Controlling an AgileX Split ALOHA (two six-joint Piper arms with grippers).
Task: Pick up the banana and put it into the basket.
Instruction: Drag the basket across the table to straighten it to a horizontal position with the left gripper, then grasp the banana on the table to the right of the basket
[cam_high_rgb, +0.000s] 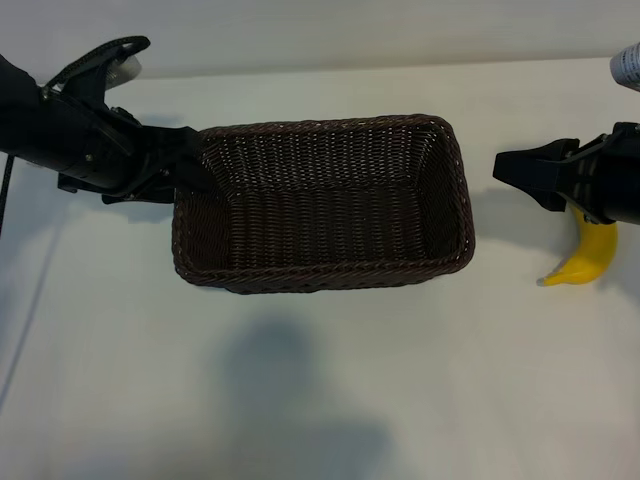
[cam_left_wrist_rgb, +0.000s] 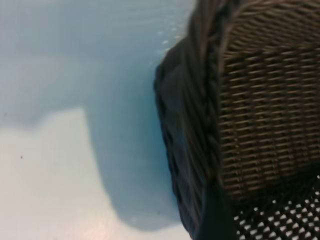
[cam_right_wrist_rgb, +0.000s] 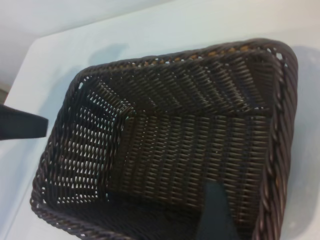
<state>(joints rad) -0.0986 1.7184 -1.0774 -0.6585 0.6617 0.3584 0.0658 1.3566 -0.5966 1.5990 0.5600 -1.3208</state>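
Centrally, woven wicker basket (cam_high_rgb: 322, 205), rounded corners, smooth curved banana (cam_high_rgb: 585, 258) beside

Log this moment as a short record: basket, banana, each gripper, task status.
basket: dark woven wicker, at the table's middle, nothing inside
banana: yellow, on the table to the right of the basket, partly hidden under the right arm
left gripper: at the basket's left rim; whether it touches the rim cannot be told
right gripper: beside the basket's right end, fingers apart, holding nothing, pointing toward the basket
table: white, with shadows in front of the basket
task status: banana not yet picked up, not in the basket
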